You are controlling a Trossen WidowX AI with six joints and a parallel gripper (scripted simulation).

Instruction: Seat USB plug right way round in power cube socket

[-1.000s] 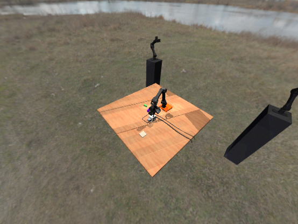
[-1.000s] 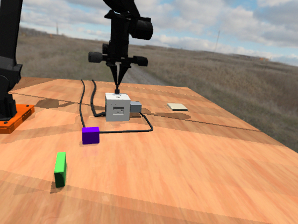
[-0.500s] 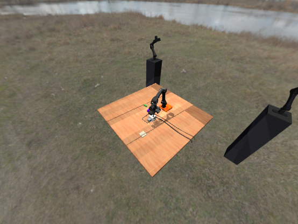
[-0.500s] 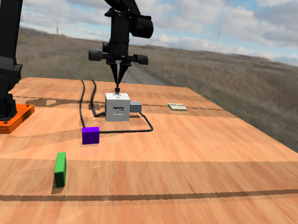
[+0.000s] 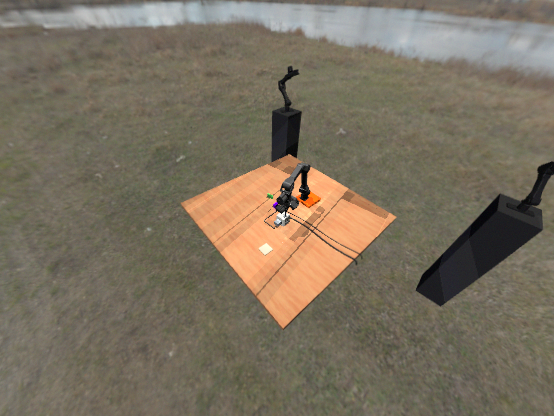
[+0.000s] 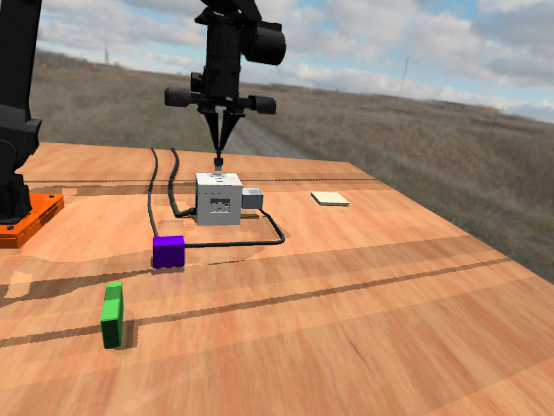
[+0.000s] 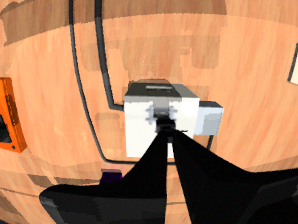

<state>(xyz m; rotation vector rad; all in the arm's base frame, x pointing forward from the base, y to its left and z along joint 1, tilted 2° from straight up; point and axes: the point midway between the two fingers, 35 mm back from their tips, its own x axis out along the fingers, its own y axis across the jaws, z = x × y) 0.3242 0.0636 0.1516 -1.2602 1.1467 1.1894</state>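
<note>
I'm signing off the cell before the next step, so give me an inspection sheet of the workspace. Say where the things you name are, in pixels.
Surface: wooden table top (image 5: 235, 212) (image 6: 300, 350), crossed by shadows.
Job's things: USB plug (image 6: 218, 163) upright above the top of the white power cube (image 6: 218, 192) (image 7: 137, 137), its metal part showing; which way round, cannot tell.
Clutter: purple block (image 6: 168, 252) (image 7: 111, 177), green block (image 6: 112, 315) standing on edge, pale flat tile (image 5: 265, 249) (image 6: 329, 198); nothing seen tipped off.
Gripper (image 6: 219, 153) (image 7: 168, 135): shut on the plug.
Cables: black cable (image 6: 173, 187) (image 7: 102, 60) at the cube's side; thinner one (image 6: 149, 200) (image 7: 77, 65) beyond the purple block.
Surroundings: grass, water, two black pedestals (image 5: 286, 132) (image 5: 480, 245) bearing arms.
</note>
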